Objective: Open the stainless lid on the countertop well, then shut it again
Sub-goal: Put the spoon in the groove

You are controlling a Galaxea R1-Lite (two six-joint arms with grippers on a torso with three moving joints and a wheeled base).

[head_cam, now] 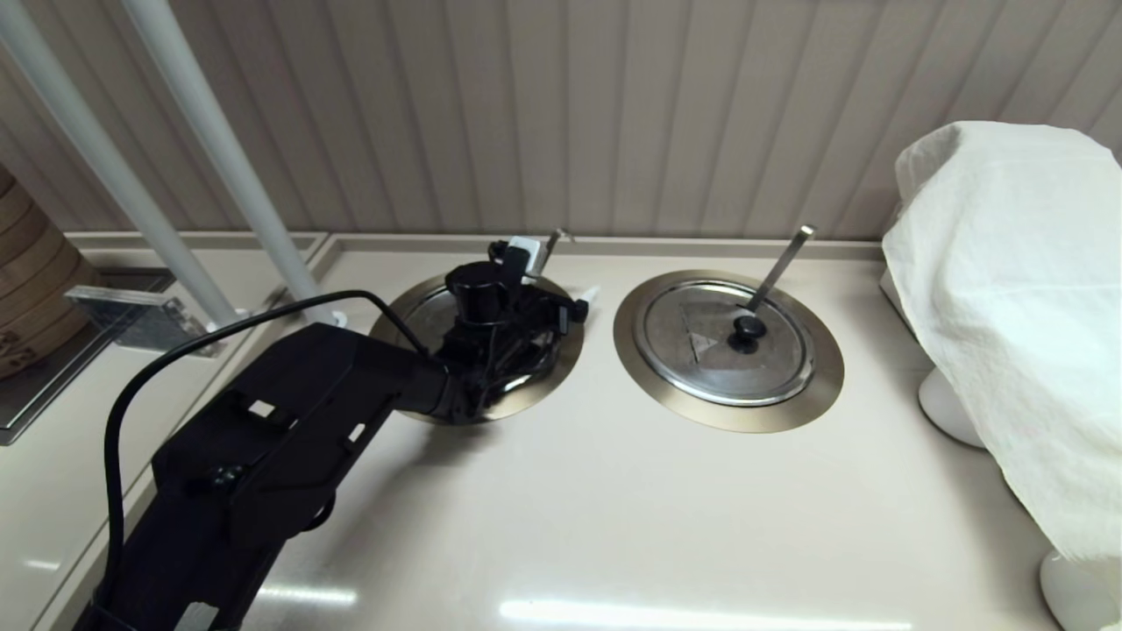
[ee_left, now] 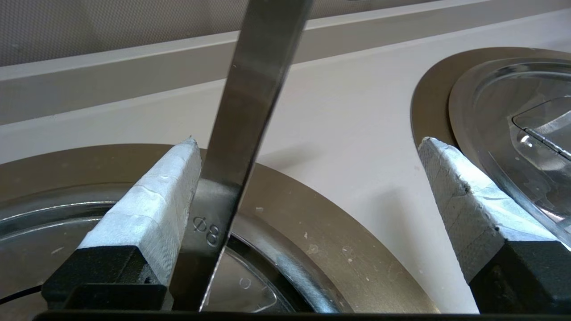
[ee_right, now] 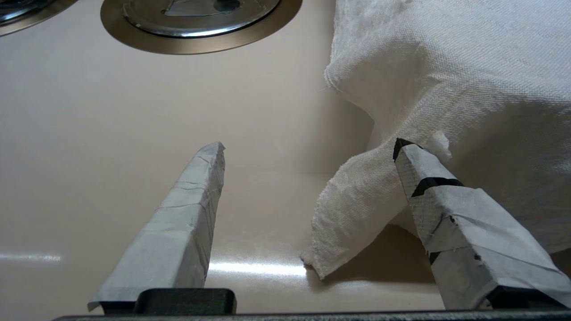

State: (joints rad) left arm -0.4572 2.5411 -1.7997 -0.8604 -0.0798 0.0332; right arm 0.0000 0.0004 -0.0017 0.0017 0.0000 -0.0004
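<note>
L gripper (ee_left: 308, 178), jaws wide, hovering over stainless lid (ee_left: 53, 223) seated in L countertop well (ee_left: 339, 249), ladle handle (ee_left: 250, 111) beside one finger, prob. lining up for lift; R gripper (ee_right: 308, 178), jaws wide, parked nr white cloth (ee_right: 446, 80) on counter (ee_right: 111, 147).

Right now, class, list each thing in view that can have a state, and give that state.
stainless lid: closed, flat on the countertop well.
ladle handle: sticking up from that lid's edge.
left gripper: fingers open either side of the handle.
twin lid: closed.
right gripper: fingers open, empty, beside the cloth.
white cloth: draped over something hidden.
</note>
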